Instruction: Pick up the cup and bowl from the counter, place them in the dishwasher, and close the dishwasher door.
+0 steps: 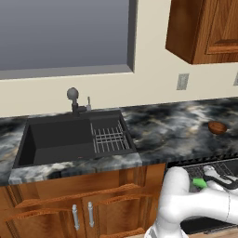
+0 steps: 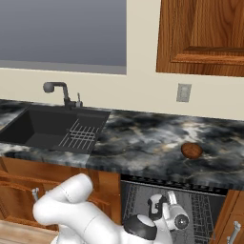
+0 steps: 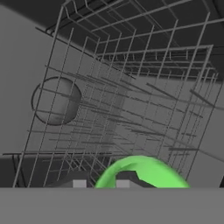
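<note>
Green cup (image 3: 142, 171) seen at the gripper (image 3: 100, 183) over the dishwasher (image 2: 200, 209) wire rack (image 3: 131, 100), grip on it not discernible, bowl (image 2: 191, 150) left on the counter (image 2: 143, 138).

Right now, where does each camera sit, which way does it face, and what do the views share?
Left base view: behind the arm's left, facing the sink, counter and bowl; white arm lower right, cup beside it.
Right base view: behind the arm's right, facing the counter and open dishwasher; arm lower left, reaching into it.
Hand view: on the hand, looking into the dishwasher's wire rack, cup rim at the bottom.
Both base views share sink, counter, bowl.
</note>
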Tool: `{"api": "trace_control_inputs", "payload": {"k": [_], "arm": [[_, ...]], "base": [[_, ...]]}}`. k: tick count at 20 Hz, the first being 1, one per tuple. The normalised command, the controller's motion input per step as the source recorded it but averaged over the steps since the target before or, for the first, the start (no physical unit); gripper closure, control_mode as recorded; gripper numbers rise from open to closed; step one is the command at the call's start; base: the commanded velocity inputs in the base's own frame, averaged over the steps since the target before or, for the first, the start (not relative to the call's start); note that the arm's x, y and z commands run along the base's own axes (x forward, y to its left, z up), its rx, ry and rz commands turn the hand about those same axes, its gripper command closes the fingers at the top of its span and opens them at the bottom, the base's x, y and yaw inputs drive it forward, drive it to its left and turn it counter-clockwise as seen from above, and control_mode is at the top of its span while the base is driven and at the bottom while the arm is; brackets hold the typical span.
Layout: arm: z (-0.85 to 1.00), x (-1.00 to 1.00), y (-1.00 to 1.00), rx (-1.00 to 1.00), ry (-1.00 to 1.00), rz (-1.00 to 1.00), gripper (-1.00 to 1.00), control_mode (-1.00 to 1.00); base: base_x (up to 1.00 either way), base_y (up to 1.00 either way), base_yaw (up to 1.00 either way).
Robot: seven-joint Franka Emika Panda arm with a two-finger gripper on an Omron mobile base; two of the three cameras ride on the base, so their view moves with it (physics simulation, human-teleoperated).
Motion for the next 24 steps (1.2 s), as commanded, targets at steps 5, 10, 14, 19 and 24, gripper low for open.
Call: {"api": "trace_control_inputs", "payload": {"k": [5, 10, 14, 19, 24], "arm": [[0.01, -0.19, -0.28, 0.00, -0.02, 0.00, -1.00, -1.00], [0.23, -0.32, -0.36, 0.00, -0.08, 0.00, -1.00, -1.00], [0.49, -0.20, -0.33, 0.00, -0.08, 0.00, -1.00, -1.00], [0.48, -0.08, -0.21, -0.01, -0.04, 0.00, -1.00, -1.00], [0.30, -0.02, -0.09, -0.06, 0.00, 0.00, -1.00, -1.00]], "base": [[0.00, 0.00, 0.00], [0.00, 0.00, 0.00], [0.00, 0.00, 0.00], [0.00, 0.00, 0.00], [0.00, 0.00, 0.00]]}}
